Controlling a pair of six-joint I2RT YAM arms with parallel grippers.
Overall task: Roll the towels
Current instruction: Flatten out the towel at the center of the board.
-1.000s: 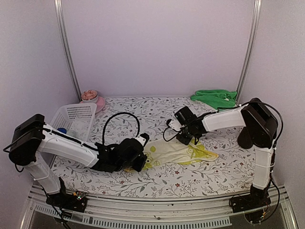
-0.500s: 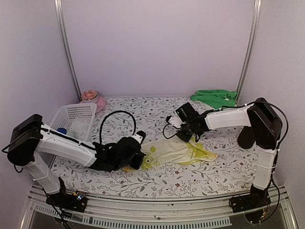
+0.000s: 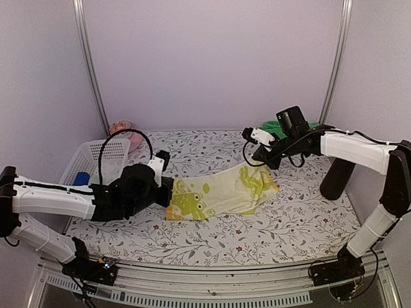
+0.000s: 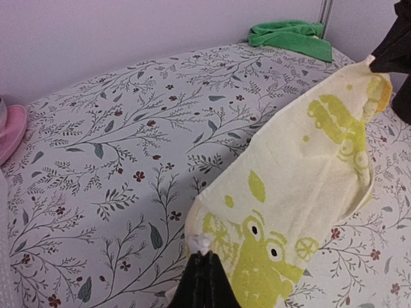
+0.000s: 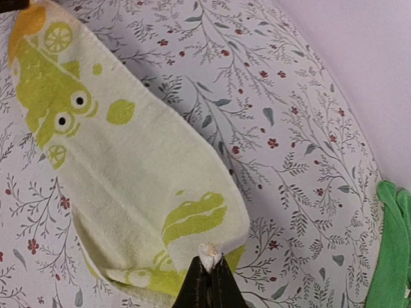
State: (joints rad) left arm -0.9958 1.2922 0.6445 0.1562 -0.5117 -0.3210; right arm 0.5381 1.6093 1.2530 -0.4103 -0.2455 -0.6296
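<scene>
Tablecloth [image 3: 218, 232], floral, under lilac walls [image 3: 212, 64]; left tool [image 4: 204, 264] and right tool [image 5: 209, 264] each pinch yellow towel [image 3: 221, 192] corners.

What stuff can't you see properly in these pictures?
- Green towel: right wrist view, cut by the right edge; top view, partly behind the right arm.
- Pink bowl: left wrist view, cut by the left edge.
- Blue thing in the basket: top view, too small to name.
- Yellow towel, its held corners: wrist views, pinched inside the left gripper and right gripper.
</scene>
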